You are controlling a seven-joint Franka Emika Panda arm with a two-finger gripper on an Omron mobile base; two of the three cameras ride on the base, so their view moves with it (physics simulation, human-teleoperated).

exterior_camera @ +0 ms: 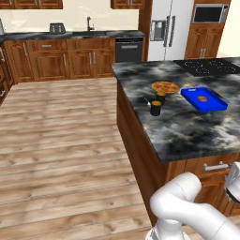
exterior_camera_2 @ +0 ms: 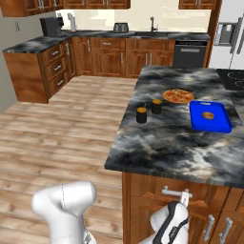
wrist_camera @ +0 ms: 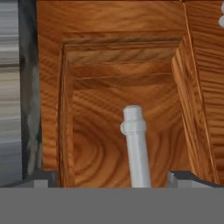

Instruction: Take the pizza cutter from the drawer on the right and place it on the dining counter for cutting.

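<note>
The reddish-brown drawer (exterior_camera_2: 157,188) sits under the edge of the dining counter (exterior_camera_2: 176,143), its front flush with the base. The silver bar handle (wrist_camera: 136,148) runs lengthwise up the hand view, which is rolled. My gripper (wrist_camera: 114,180) is open, one finger tip (wrist_camera: 41,178) on each side of the bar, close to the drawer front (wrist_camera: 100,131). From the right base view, the hand (exterior_camera_2: 177,212) hangs just below the handle (exterior_camera_2: 175,193). In the left base view the handle (exterior_camera: 215,166) shows beside the hand (exterior_camera: 233,178). The pizza cutter is hidden.
On the counter top stand two short dark shakers (exterior_camera_2: 141,115) (exterior_camera_2: 157,106), a round orange pizza (exterior_camera_2: 178,96) and a blue tray (exterior_camera_2: 209,116). A black cooktop (exterior_camera: 208,66) lies at the far end. Open wood floor (exterior_camera_2: 62,133) stretches to the left.
</note>
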